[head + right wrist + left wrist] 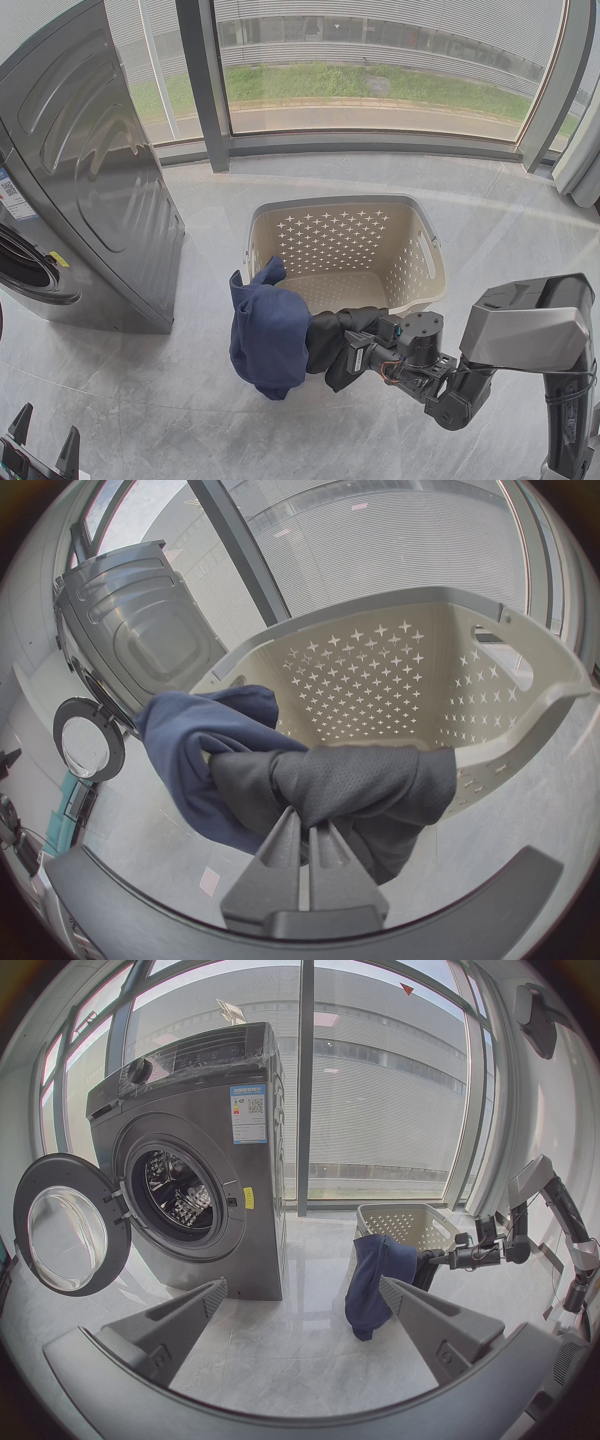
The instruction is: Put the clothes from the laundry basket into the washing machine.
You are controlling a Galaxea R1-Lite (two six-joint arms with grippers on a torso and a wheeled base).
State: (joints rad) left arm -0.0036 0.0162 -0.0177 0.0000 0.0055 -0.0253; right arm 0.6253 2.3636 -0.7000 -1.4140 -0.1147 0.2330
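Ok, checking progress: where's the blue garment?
Head view: the blue garment hangs outside the laundry basket's near-left corner, against the dark garment gripped by the right pincer.

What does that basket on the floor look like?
The laundry basket is cream plastic with a grey rim, star-shaped holes in its walls and a handle slot in one side. It stands upright on the floor, right of the washing machine. Its bottom looks bare. A blue garment hangs over the rim and a dark grey garment hangs from the right gripper at its near corner.
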